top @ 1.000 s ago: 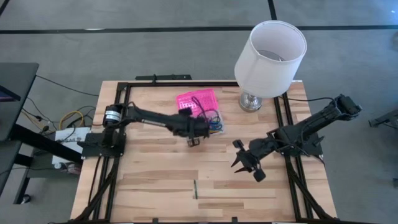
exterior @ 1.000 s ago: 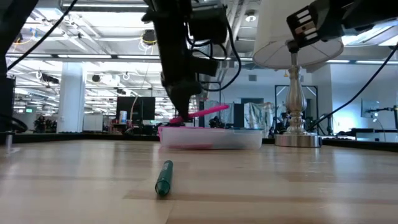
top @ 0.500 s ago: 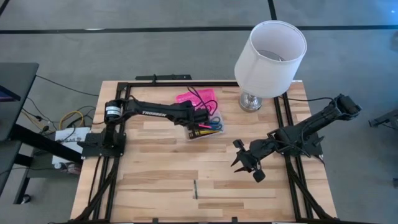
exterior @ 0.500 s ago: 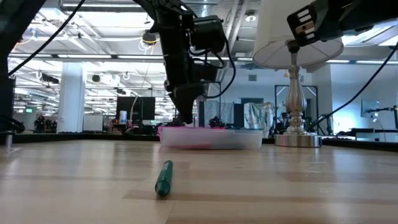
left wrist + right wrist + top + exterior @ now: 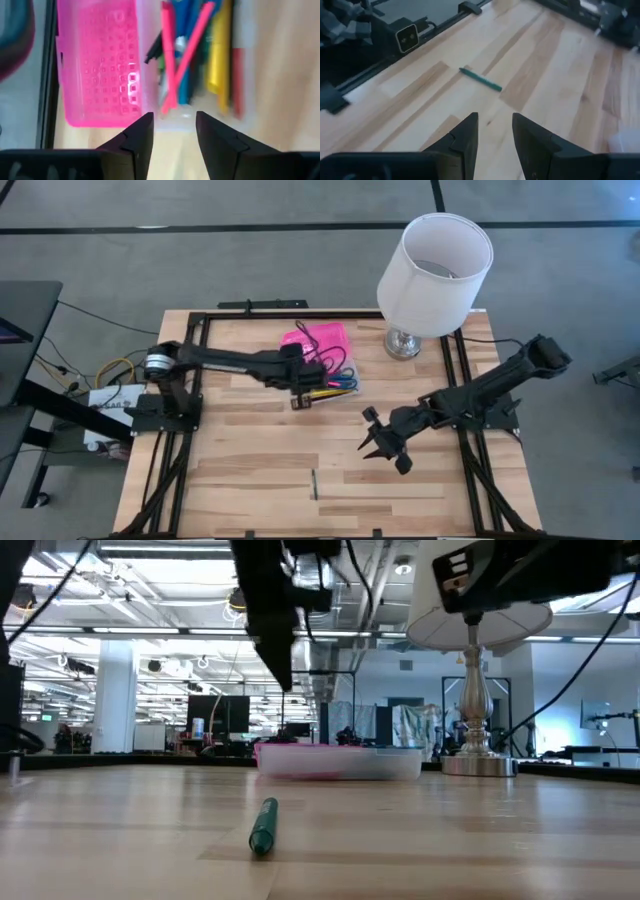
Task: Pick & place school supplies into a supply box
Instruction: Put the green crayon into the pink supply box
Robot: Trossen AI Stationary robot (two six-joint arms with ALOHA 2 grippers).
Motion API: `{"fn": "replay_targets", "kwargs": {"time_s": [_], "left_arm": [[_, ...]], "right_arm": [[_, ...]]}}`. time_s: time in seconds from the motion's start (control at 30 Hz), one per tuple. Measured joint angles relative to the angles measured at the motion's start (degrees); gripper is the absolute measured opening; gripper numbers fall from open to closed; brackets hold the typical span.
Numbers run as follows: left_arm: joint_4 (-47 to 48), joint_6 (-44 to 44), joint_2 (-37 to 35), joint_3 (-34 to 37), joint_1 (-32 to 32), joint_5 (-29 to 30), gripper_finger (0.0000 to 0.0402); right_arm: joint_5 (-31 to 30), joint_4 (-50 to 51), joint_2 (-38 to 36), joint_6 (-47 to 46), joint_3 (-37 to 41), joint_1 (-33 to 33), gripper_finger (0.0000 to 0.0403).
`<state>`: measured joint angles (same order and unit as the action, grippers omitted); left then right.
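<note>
The supply box point(image 5: 333, 381), a clear case, holds several pens point(image 5: 200, 55), a pink one point(image 5: 189, 52) slanting across the rest. Its pink lid point(image 5: 318, 340) lies open on the far side. My left gripper point(image 5: 175, 132) hovers open above the box's near end, with nothing between its fingers; it is also in the high view point(image 5: 298, 400). A green pen point(image 5: 313, 484) lies flat on the table near the front edge, also in the right wrist view point(image 5: 480, 79). My right gripper point(image 5: 368, 435) hangs open above the table, right of and beyond the green pen.
A white-shaded lamp point(image 5: 435, 260) stands on its metal base point(image 5: 404, 343) at the table's far right, close to the box. Black frame rails point(image 5: 200, 330) run along the table's edges. Bare wood surrounds the green pen point(image 5: 263, 825).
My left gripper went down to the box with the pink pen, opened and let it go, then rose a little. The pink pen now lies in the box. My right gripper moved a little toward the table's left edge.
</note>
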<state>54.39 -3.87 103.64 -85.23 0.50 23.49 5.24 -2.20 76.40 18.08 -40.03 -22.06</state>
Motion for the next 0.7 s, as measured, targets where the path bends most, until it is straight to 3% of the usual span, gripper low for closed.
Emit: {"fn": "replay_targets", "kwargs": {"time_s": [0.13, 0.37, 0.57, 0.7], "left_arm": [[6.1, -6.7, -5.1, 0.0, -8.0, 4.9, 0.0143], [22.3, -34.0, -9.4, 0.0, -28.3, 27.1, 0.0143], [34.6, -63.0, -8.8, 0.3, -44.3, 39.3, 0.0143], [34.6, -72.9, -8.8, 3.6, -50.3, 43.0, 0.0143]], "right_arm": [[3.5, -8.0, 6.3, 5.9, 0.0, 0.7, 0.0114], [8.6, -22.8, 18.1, 15.8, -0.2, 2.7, 0.0114], [13.0, -24.3, 26.5, 19.4, -6.3, 4.4, 0.0114], [15.9, -22.9, 31.8, 21.5, -11.9, 4.6, 0.0114]]}}
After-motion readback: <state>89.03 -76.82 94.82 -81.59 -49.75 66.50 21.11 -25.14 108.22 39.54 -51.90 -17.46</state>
